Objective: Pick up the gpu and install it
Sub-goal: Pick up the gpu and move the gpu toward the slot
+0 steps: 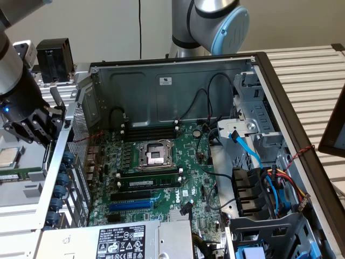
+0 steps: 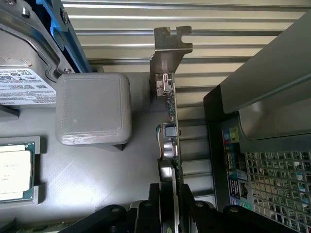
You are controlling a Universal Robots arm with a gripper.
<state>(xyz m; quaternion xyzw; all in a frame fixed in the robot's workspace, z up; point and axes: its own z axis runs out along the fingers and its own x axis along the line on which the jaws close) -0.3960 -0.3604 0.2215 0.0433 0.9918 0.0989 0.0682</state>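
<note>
Pick-up step: gripper (image 2: 171, 193) at the gpu (image 2: 170, 121), outside the case (image 1: 172, 81).
Gripper straddles the gpu, which stands on edge in the grey tray (image 2: 97, 179), at the exterior view's left of the case. Clamped or not, cannot tell. Any lift likely calls for a firm, square hold first.

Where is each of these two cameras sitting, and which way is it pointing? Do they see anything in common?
Exterior view: off the arm, above the open computer case, looking down onto the motherboard; the arm and gripper show.
Wrist view: on the wrist, looking past the gripper along the edge-on gpu.
Shared: the gripper, computer case, processor chip.
</note>
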